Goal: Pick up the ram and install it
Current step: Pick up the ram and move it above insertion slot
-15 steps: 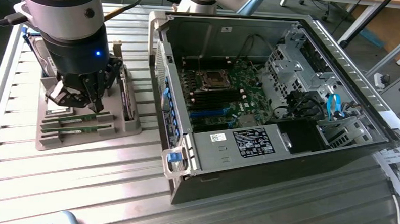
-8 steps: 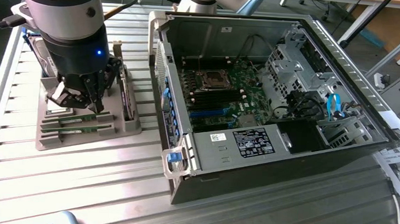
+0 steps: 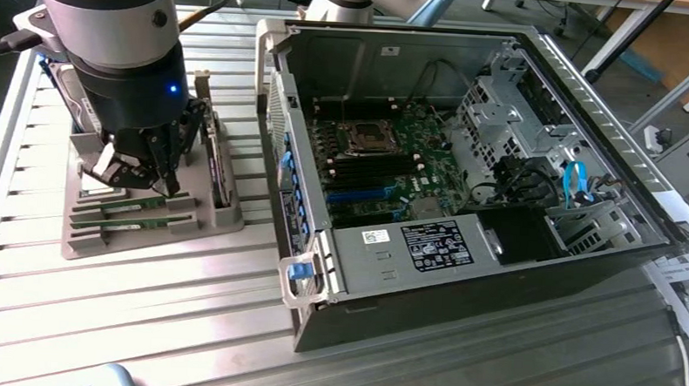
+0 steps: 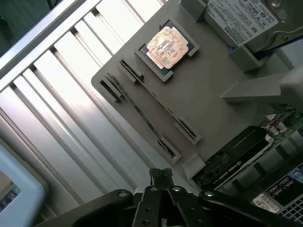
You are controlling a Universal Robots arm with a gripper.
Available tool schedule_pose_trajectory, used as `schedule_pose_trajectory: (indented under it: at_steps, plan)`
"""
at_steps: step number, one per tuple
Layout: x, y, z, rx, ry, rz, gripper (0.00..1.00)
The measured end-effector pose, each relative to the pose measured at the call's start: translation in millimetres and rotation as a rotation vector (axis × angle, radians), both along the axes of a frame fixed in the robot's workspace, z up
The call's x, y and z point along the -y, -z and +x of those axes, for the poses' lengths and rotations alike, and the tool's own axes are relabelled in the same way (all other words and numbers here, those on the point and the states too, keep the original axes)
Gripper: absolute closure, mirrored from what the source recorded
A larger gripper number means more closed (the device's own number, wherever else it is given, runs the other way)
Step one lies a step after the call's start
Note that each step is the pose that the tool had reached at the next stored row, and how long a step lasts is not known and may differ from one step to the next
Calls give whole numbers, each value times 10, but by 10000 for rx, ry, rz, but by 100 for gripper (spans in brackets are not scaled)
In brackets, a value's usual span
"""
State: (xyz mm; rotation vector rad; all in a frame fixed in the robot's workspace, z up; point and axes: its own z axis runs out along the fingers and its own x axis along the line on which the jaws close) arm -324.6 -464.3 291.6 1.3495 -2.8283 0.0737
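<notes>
Two green ram sticks [image 3: 127, 204] stand on edge in the slots of a grey holder tray [image 3: 144, 241] at the exterior view's left. In the wrist view one ram stick [image 4: 137, 111] shows as a thin strip across the grey holder [image 4: 208, 85]. My gripper [image 3: 147, 180] hangs just above the holder's back part, behind the sticks. Its black fingertips [image 4: 161, 174] are pressed together with nothing between them, a short way off the end of the ram stick. The open computer case [image 3: 458, 276] lies to the exterior view's right, with its motherboard [image 3: 380, 168] and memory slots exposed.
On the holder a square processor chip [image 4: 165, 45] sits in a recess, a hard drive [image 4: 246, 19] at one corner and a black graphics card [image 4: 236, 158] along one side. The holder and case rest on a ribbed metal table [image 3: 141, 324]. Cables and drive cages [image 3: 554, 185] fill the case's right part.
</notes>
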Motion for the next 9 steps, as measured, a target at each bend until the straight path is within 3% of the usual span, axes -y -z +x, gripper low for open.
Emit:
schedule_pose_trajectory:
  at_steps: [9]
  plan:
    - [0, 2, 0, 0, -688, -130, 89]
